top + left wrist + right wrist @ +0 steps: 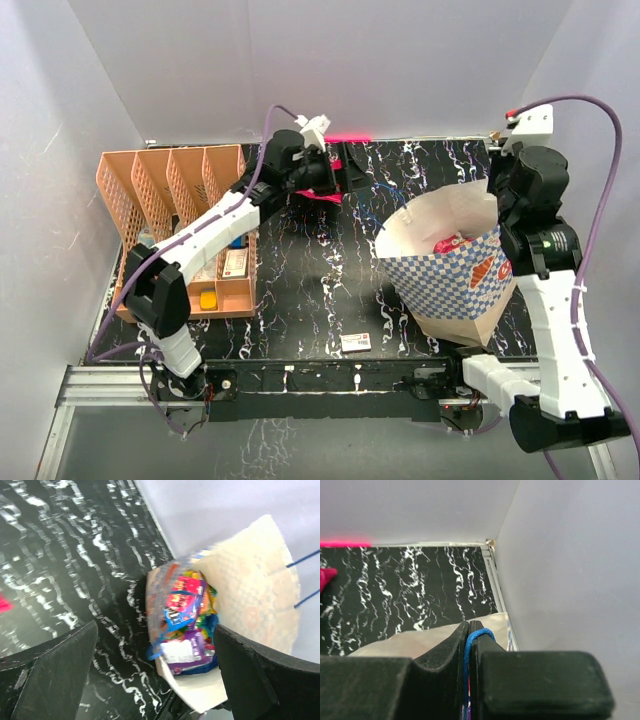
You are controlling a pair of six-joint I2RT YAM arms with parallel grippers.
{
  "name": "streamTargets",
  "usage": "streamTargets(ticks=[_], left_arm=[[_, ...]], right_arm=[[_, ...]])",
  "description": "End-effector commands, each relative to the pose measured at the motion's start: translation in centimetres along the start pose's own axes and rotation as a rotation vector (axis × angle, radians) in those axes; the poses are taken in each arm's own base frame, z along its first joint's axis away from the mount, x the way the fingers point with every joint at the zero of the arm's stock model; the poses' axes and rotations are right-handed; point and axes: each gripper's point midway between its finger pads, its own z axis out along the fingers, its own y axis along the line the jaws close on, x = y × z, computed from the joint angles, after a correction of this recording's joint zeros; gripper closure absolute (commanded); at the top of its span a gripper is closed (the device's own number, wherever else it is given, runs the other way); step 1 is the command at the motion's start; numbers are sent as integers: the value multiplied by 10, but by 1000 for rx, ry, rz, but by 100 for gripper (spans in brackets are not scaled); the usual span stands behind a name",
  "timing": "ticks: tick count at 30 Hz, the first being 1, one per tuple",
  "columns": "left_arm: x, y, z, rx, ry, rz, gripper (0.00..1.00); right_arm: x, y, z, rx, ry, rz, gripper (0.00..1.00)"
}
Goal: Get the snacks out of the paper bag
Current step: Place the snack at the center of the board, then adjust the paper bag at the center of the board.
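The blue-and-white checkered paper bag (450, 278) stands open at the right of the table, its cream inside (250, 595) facing up. Snacks (187, 625) in magenta, blue and purple lie piled inside it, and red ones (452, 243) show from above. One magenta packet (322, 196) lies on the black table at the back centre. My left gripper (343, 172) hovers just beyond that packet, open and empty, its fingers (55, 672) spread wide. My right gripper (469, 626) is at the bag's right rim, shut on the bag's blue cord handle (466, 650).
A peach-orange divider rack (180, 200) fills the left side, with small items in its front slots. A small white flat box (356, 342) lies near the front edge. White walls close in the back and both sides. A pink strip (350, 137) runs along the back edge.
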Motion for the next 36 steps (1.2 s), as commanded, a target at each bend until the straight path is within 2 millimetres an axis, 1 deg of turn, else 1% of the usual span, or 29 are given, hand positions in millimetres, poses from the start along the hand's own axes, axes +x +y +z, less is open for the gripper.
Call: streamTargets(ticks=[1, 4, 6, 7, 9, 10, 12, 14, 17, 20, 22, 23, 24, 26, 28, 30, 32, 34, 36], left_arm=[[11, -43, 11, 156, 68, 51, 1], [22, -61, 12, 216, 73, 101, 2], [26, -68, 8, 235, 59, 126, 1], [28, -67, 7, 230, 53, 130, 2], [32, -55, 10, 171, 61, 123, 1], [33, -43, 14, 109, 64, 107, 2], [37, -27, 22, 36, 89, 85, 6], [41, -20, 30, 14, 111, 71, 16], [38, -23, 36, 28, 103, 56, 35], [24, -32, 39, 40, 74, 55, 62], [16, -40, 44, 56, 64, 34, 83], [13, -46, 46, 73, 64, 23, 91], [11, -52, 47, 91, 66, 7, 97], [11, -66, 49, 134, 70, -22, 100], [13, -80, 49, 165, 68, -38, 100], [14, -93, 49, 185, 62, -52, 100], [15, -104, 49, 206, 57, -59, 100], [16, -113, 49, 216, 54, -75, 100], [17, -120, 48, 226, 50, -82, 100]], right_arm=[[-81, -8, -33, -44, -305, 122, 92], [-81, -9, -37, -49, -300, 129, 92], [-79, -12, -40, -39, -299, 133, 92], [-78, -13, -41, -33, -298, 133, 92], [-75, -15, -42, -22, -296, 129, 92], [-74, -17, -43, -13, -295, 128, 92], [-73, -18, -43, -5, -291, 125, 92], [-73, -20, -44, 4, -293, 126, 92], [-72, -23, -40, 24, -284, 112, 92], [-68, -29, -27, 80, -261, 53, 92], [-70, -29, -13, 99, -251, -63, 92], [-73, -33, -8, 124, -247, -89, 92], [-76, -36, 1, 148, -238, -114, 92], [-88, -47, 14, 178, -251, -148, 92], [-96, -69, 27, 207, -253, -152, 92], [-99, -84, 43, 227, -241, -152, 92], [-101, -96, 58, 223, -226, -141, 92], [-104, -106, 69, 195, -227, -120, 92], [-109, -109, 77, 156, -237, -118, 92]])
